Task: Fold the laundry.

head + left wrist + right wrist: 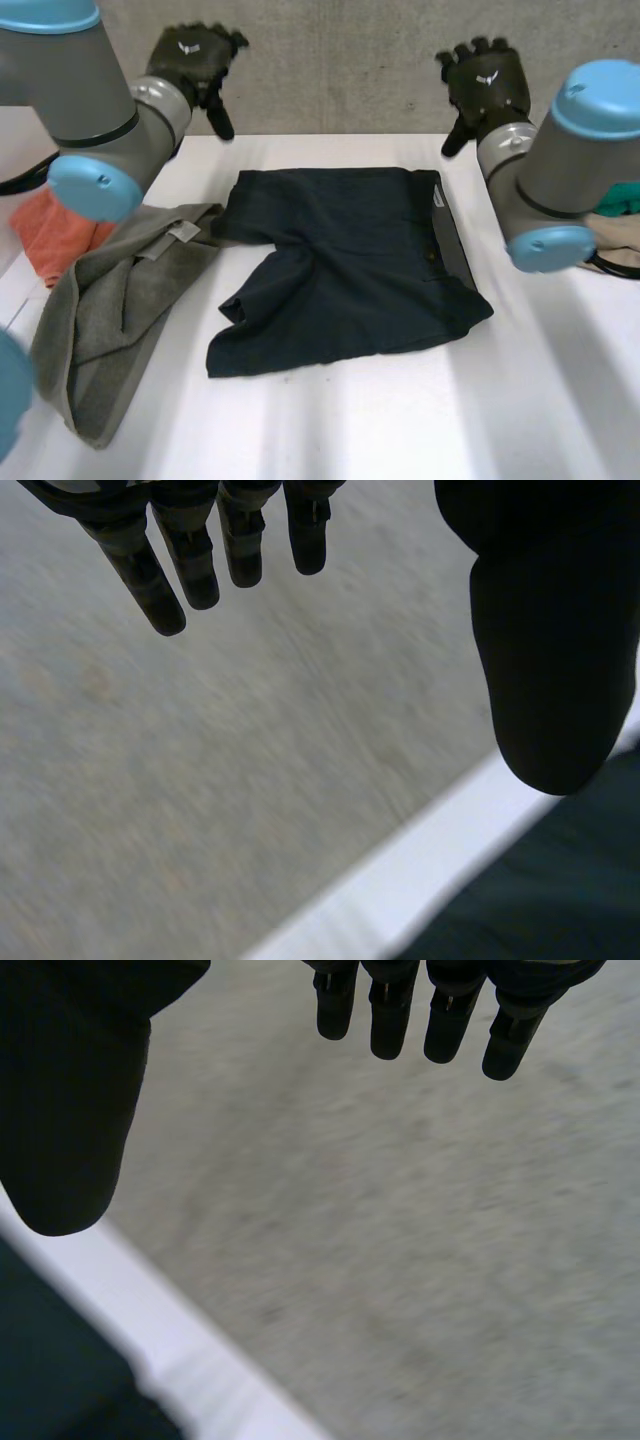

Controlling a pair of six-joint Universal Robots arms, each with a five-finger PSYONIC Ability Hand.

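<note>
Moves left hand (195, 60) and right hand (485, 80) up past the far edge of the shorts (350, 270), fingers straight and apart, gripping nothing; moving fast, clear of the cloth, likely, to leave the cloth in open sight before a fold; finds shorts flat in the middle of the table (400, 430), touching towel (110, 310) on their left; waistband at right, legs pointing left; long axis waist to hems, across the table.
</note>
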